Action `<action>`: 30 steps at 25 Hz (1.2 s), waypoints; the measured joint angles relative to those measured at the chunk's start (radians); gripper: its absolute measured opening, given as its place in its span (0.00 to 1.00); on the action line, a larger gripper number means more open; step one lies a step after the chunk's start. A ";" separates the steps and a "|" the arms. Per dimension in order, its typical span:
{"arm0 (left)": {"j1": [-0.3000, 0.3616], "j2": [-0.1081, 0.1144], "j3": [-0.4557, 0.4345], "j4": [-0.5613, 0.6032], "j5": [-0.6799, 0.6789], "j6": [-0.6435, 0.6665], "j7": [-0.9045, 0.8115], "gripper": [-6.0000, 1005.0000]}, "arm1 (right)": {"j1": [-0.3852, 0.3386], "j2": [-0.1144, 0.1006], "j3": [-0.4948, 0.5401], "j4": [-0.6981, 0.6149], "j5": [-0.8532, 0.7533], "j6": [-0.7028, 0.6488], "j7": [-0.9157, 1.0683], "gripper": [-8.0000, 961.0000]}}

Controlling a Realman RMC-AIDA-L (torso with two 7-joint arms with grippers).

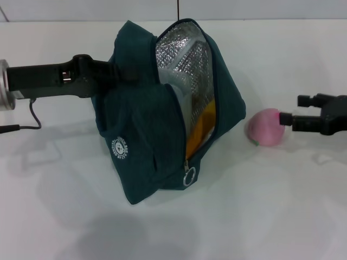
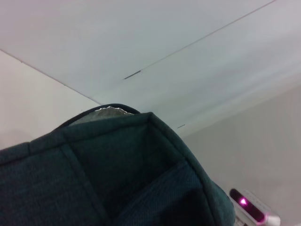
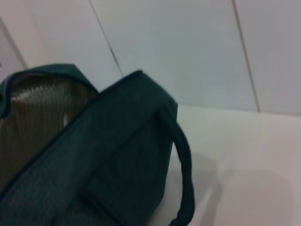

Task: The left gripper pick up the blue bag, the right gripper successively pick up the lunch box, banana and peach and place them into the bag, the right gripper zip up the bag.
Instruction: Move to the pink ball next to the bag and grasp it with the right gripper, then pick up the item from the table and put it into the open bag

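The right tool (image 1: 288, 118) stands just right of the peach (image 1: 265, 127), its two fingers set apart, one touching or almost touching the fruit. The peach lies on the white bench (image 1: 260, 216), so this arm is the nearer one. Left of the peach, the blue bag (image 1: 162, 124) hangs tilted, mouth open, something yellow inside. The left tool (image 1: 116, 73) is closed on the bag's upper left side.

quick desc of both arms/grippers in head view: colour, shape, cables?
The left arm is a matte black tube with a silver metal collar at the frame edge; a thin black cable loops beneath it. The right gripper is black and blocky, with squared fingers. No markings are legible.
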 joint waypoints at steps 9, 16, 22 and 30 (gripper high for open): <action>0.001 0.000 0.000 0.000 0.001 0.000 0.002 0.07 | 0.066 0.011 -0.017 0.062 -0.090 0.064 -0.002 0.90; 0.000 0.000 0.000 0.000 0.002 0.000 0.007 0.07 | 0.089 0.011 -0.078 0.077 -0.094 0.118 -0.001 0.90; 0.000 0.000 0.000 0.000 0.002 0.000 0.008 0.07 | 0.099 0.011 -0.112 0.081 -0.121 0.144 0.008 0.70; -0.001 0.000 0.000 0.000 0.002 0.000 0.008 0.07 | 0.093 0.011 -0.102 0.070 -0.112 0.131 0.009 0.28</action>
